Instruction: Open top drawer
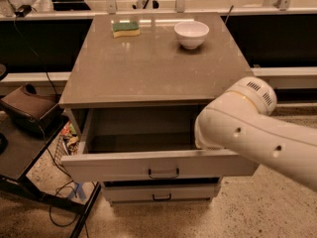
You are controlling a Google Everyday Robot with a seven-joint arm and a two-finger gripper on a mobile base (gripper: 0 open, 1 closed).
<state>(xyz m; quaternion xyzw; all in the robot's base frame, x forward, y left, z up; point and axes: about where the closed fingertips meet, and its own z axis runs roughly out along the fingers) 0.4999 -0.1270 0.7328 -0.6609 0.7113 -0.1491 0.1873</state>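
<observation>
Top drawer (pixel 163 163) pulled well out of the grey cabinet (pixel 153 68), wide flat front facing forward and small black bar handle (pixel 163 173) at the middle of its lower edge. Deep box behind the front open to view, dark inside. Just below, a shorter drawer (pixel 161 192) with a similar black handle (pixel 162 197), pushed in.

Big white robot arm (pixel 247 128) reaching in from the right, rounded end over the right part of the open drawer, covering that corner. Gripper hidden from sight, somewhere behind or beyond the arm; closed, but cannot tell whether on anything.

On the cabinet top, toward the back: a yellow-and-green sponge (pixel 126 29) at left, a white bowl (pixel 191 33) at right, well apart from each other.

Left of the cabinet, a brown case (pixel 27 110) on a low black stand, with cables (pixel 59 212) trailing over the speckled floor (pixel 267 207).
</observation>
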